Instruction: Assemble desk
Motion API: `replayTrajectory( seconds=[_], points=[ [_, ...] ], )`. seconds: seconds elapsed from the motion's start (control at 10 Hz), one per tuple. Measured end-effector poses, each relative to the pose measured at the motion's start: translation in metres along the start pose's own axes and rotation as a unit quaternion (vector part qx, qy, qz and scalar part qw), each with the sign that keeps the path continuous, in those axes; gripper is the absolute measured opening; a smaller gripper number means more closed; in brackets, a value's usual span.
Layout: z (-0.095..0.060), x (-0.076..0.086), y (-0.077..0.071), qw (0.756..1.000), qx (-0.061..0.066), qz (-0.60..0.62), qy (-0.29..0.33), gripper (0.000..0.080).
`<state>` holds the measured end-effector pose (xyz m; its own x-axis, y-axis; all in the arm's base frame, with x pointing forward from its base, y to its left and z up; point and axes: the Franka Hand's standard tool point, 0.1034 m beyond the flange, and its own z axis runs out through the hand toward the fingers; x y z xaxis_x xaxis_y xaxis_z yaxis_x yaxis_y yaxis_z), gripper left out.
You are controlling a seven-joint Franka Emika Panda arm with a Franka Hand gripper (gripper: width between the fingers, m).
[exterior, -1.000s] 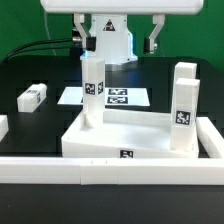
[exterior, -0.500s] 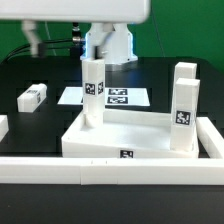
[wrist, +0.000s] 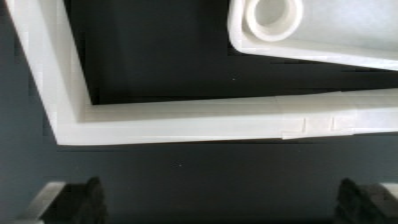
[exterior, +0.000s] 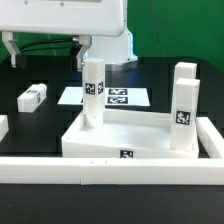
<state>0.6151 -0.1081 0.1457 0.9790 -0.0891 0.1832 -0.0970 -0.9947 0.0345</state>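
The white desk top (exterior: 100,137) lies rim up in the middle of the table. One white tagged leg (exterior: 92,93) stands upright in its back left corner and another (exterior: 184,106) in its right corner. A loose leg (exterior: 33,97) lies flat on the black table at the exterior view's left. My gripper (exterior: 45,55) hangs high above the table's left part, open and empty, with nothing between its fingers (wrist: 71,200). In the wrist view my gripper (wrist: 217,205) looks down on black table, and a white part with a round hole (wrist: 285,30) lies beyond it.
The marker board (exterior: 118,97) lies behind the desk top. The low white border wall (exterior: 60,169) runs along the front. A white L-shaped raised strip (wrist: 80,110) shows in the wrist view. Another white piece (exterior: 3,126) is cut off at the left edge.
My gripper has moved from above the back left leg toward the exterior view's left, staying open and empty. The desk top and legs have not moved.
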Motion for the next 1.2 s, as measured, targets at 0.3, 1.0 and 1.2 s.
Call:
replayTrajectory(
  seconds=[0.3,1.0,1.2],
  points=[
    [0.010,-0.057,0.030,0.997,0.005,0.074,-0.002,0.0649],
    [0.031,-0.110,0.074,0.995,0.005,0.099,-0.016,0.0649],
    [0.038,-0.129,0.090,0.995,-0.003,0.096,-0.011,0.0649]
  ],
)
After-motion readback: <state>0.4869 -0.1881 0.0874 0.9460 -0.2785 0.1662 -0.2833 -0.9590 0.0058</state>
